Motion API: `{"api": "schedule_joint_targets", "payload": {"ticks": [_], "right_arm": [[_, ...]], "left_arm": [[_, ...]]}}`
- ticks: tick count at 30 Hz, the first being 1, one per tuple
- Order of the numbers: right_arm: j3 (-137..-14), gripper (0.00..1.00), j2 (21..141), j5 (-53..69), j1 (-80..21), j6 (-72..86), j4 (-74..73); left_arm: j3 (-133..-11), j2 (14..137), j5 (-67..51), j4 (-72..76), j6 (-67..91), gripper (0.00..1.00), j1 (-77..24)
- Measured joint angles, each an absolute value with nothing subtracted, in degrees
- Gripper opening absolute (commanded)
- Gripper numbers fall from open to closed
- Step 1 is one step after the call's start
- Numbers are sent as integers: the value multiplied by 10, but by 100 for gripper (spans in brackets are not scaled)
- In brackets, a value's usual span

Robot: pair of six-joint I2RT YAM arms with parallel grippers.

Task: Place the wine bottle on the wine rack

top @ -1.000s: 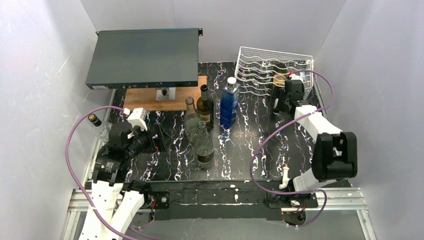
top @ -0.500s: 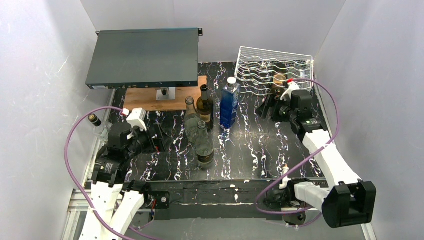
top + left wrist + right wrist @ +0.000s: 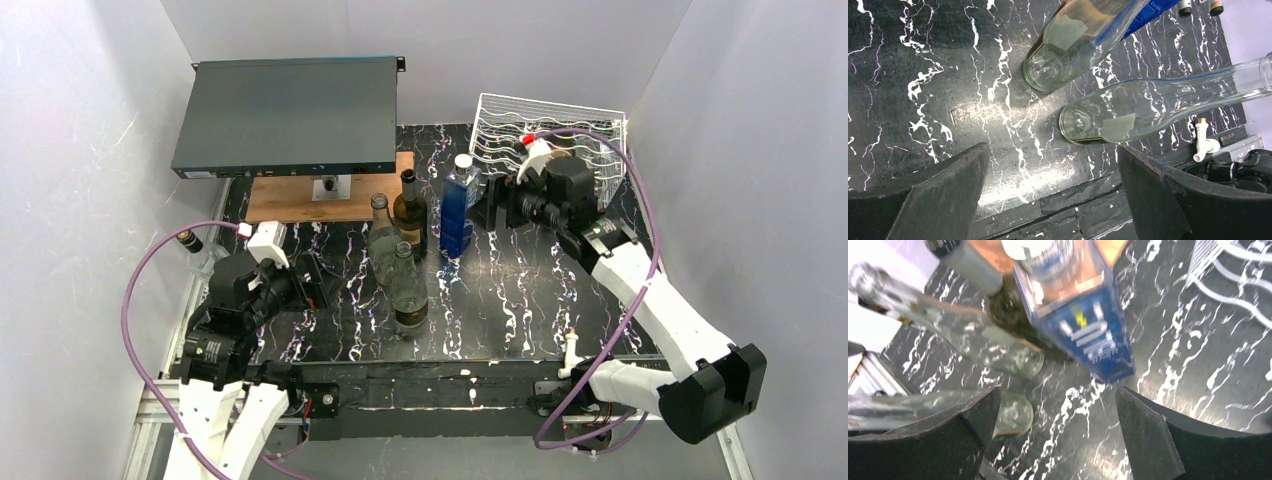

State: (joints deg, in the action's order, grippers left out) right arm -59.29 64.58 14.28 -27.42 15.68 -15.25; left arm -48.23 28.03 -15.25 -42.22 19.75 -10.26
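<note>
The right tool (image 3: 497, 213) hangs with its fingers apart just beside the blue bottle (image 3: 458, 205), gripping nothing, as far as the blurred wrist view tells. The wine bottle (image 3: 409, 212) stands mid-counter (image 3: 500, 290), apart from the rack (image 3: 500, 140) at upper right. The left tool (image 3: 1053, 149) gapes empty, lower left.

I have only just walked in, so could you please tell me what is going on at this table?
The right gripper is open and empty, pointed at the square blue glass bottle, which stands upright beside the white wire wine rack. The left gripper is also open and holds nothing. It hangs over the black marbled table, facing an upright clear glass bottle. Neither arm has a bottle in its grasp.
</note>
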Motion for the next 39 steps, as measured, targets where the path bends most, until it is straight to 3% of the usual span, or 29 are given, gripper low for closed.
{"api": "schedule_joint_targets", "payload": {"ticks": [6, 15, 26, 34, 39], "right_arm": [[-736, 92, 715, 95, -286, 148, -181], [-885, 76, 798, 24, -310, 138, -215], [-922, 67, 850, -39, -348, 126, -245], [-924, 50, 859, -90, -382, 104, -257], [-926, 49, 874, -122, -393, 88, -251]], "left_arm": [[-481, 266, -151, -422, 198, 99, -103], [-481, 262, -155, -420, 197, 99, -103], [-480, 262, -159, -420, 197, 99, -103], [-478, 262, -159, -420, 197, 99, -103], [-476, 262, -159, -420, 197, 99, -103]]}}
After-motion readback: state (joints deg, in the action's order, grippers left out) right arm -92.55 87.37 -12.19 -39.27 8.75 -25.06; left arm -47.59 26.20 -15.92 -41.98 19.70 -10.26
